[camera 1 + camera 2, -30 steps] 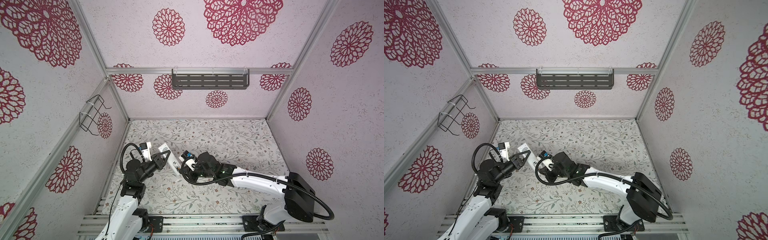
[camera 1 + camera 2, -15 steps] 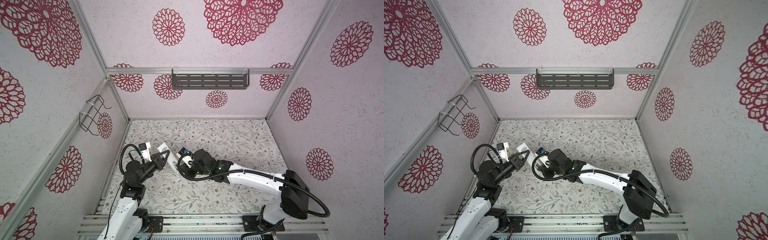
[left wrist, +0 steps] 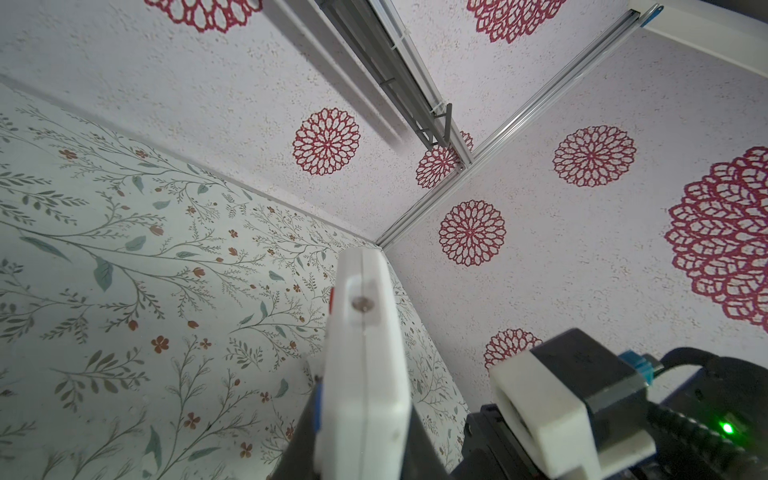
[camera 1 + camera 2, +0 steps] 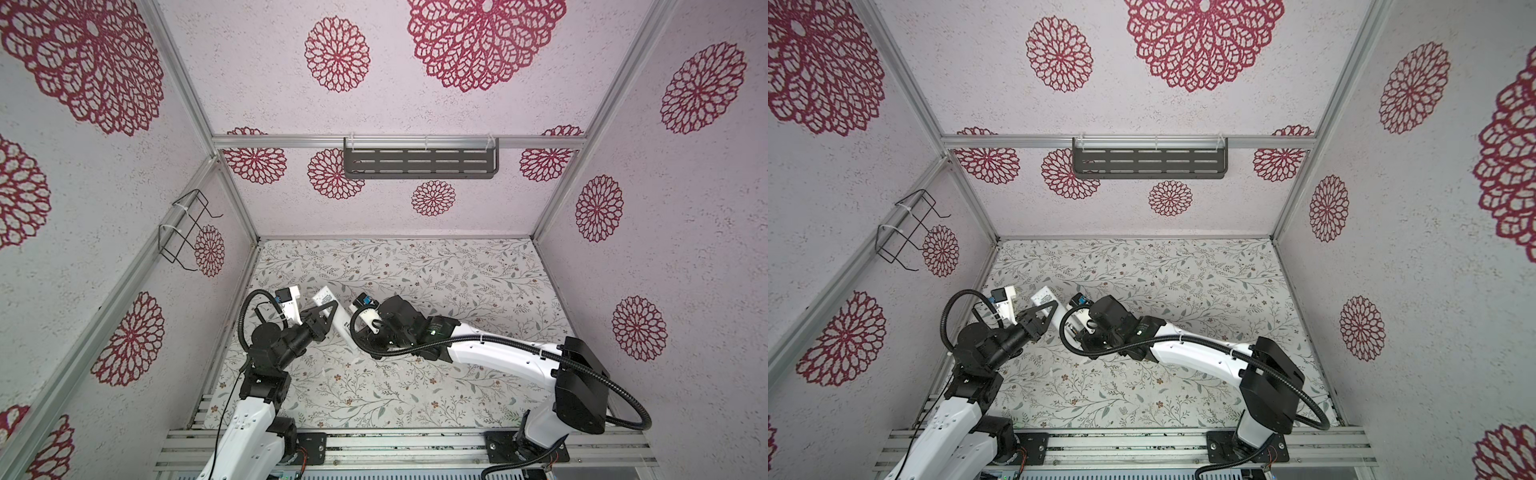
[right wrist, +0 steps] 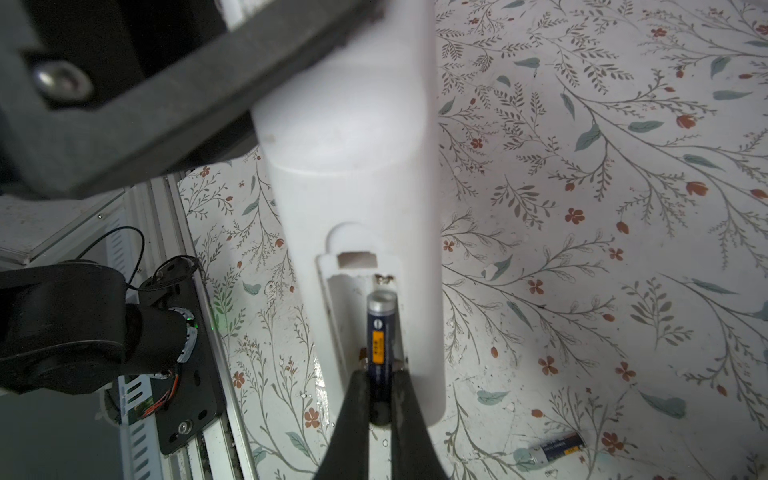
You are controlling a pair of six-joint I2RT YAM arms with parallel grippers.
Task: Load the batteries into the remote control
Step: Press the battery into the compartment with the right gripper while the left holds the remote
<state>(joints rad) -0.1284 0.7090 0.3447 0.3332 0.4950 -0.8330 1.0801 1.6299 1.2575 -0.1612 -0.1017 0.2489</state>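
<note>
The left gripper [image 4: 325, 314] is clamped on the remote control [image 5: 353, 187]; the right gripper [image 5: 380, 384] pinches a battery [image 5: 379, 328] (dark, orange-banded) lying in the remote's open compartment [image 5: 345, 299]; a second battery [image 5: 557, 451] lies on the table [image 5: 582, 249] nearby.

Bare mat [image 4: 457, 274] beyond the remote control [image 4: 326, 298], bar one loose battery [image 5: 557, 451]

Left gripper [image 4: 331, 314] clamped, right gripper [image 5: 380, 376] pinched closed, both meeting left of centre
</note>
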